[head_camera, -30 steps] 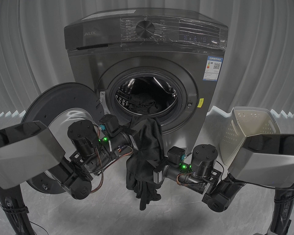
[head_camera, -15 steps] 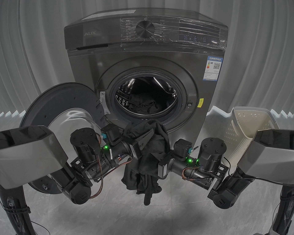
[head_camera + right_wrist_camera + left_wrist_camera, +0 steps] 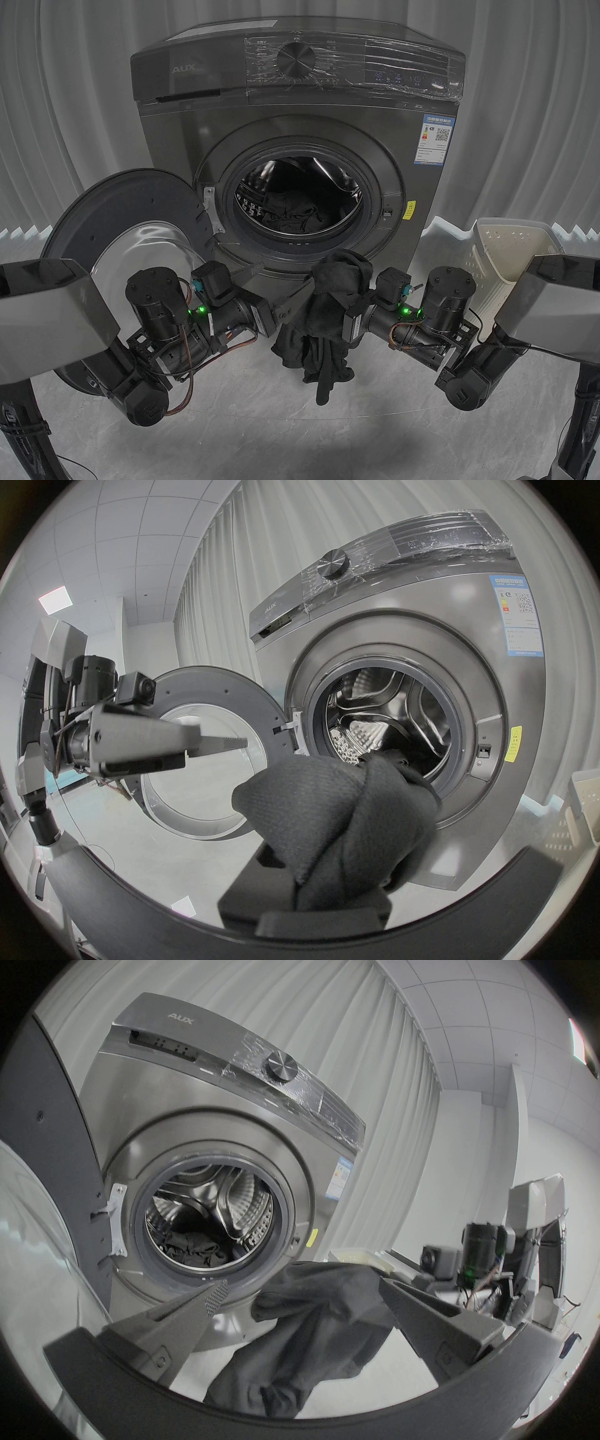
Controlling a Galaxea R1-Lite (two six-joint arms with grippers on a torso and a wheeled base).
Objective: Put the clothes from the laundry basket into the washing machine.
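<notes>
Garment (image 3: 326, 300): dark bundle hanging from right claw (image 3: 349, 317), just below drum (image 3: 294, 181) mouth, tail dangling low
Right claw: clamped on garment
Left claw (image 3: 279, 289): spread wide beside the cloth, gripping nothing
Drum: door (image 3: 119, 212) swung open, 1 dark heap (image 3: 290, 211) inside
Next, we judge: raise bundle level with the mouth, push deep, have left claw gather the tail so nothing snags

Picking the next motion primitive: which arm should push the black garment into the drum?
Right, likely. The right tool is shut on the black garment, which hangs just below the drum opening. The left tool is open, gripping nothing.
</notes>
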